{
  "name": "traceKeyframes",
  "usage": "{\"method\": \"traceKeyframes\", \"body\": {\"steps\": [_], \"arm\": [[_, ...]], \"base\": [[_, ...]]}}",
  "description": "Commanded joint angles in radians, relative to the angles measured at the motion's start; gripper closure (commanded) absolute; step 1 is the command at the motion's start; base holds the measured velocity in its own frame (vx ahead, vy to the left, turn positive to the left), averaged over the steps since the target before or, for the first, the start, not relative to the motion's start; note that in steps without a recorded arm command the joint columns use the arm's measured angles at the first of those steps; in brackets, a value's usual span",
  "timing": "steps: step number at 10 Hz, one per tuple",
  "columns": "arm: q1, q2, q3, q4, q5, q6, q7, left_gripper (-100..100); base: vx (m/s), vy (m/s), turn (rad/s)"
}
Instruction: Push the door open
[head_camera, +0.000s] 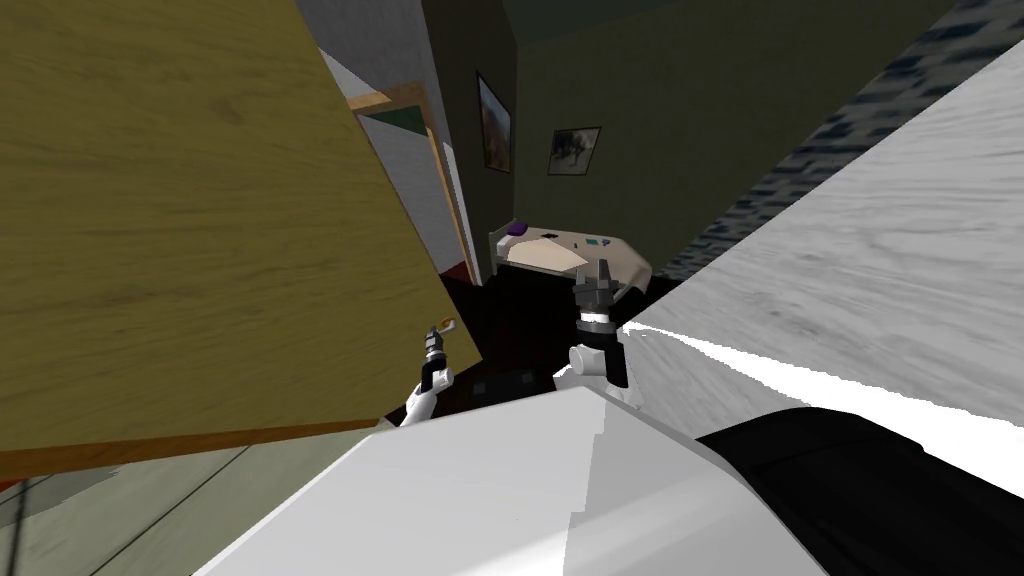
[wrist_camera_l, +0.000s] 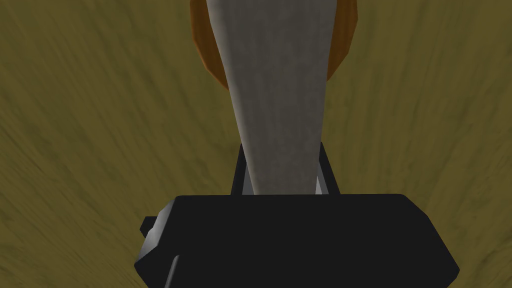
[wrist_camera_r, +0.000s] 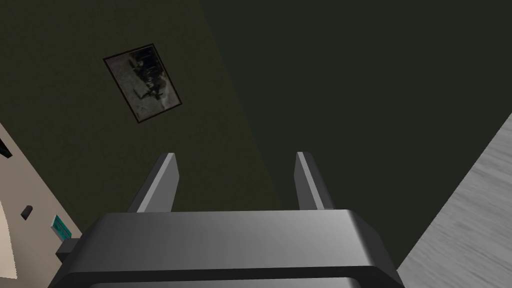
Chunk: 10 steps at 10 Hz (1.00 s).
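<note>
Right now your left gripper (wrist_camera_l: 282, 165) is clamping its jaws on the grey handle (wrist_camera_l: 275, 90) of the olive door (head_camera: 200, 200), standing on your left; your right gripper (wrist_camera_r: 235, 172) is hovering, jaws apart.

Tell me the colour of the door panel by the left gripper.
The flat door panel is olive-yellow with wood grain, clearest in the head view.

White, dark-jointed forearms (head_camera: 418, 404) end in dark box hands (wrist_camera_r: 236, 156) with thin grey fingers (wrist_camera_r: 162, 182)
</note>
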Motion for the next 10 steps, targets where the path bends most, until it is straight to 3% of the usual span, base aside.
{"method": "traceKeyframes", "body": {"steps": [1, 5, 8, 9, 10], "arm": [[-0.012, 0.005, 0.028, 0.006, 0.013, -0.022, -0.014, 100], [-0.014, -0.038, 0.068, 0.004, 0.034, -0.027, -0.05, 100], [-0.016, -0.081, 0.094, 0.002, 0.047, -0.029, -0.073, 100], [-0.003, -0.066, 0.096, -0.005, 0.047, -0.028, -0.069, 100], [-0.002, -0.037, 0.115, -0.007, 0.058, -0.03, -0.077, 100]], "base": [[0.172, -0.047, 0.096], [0.212, -0.033, 0.086], [0.171, -0.046, 0.09], [0.057, -0.002, 0.048], [0.125, -0.003, 0.019]]}}
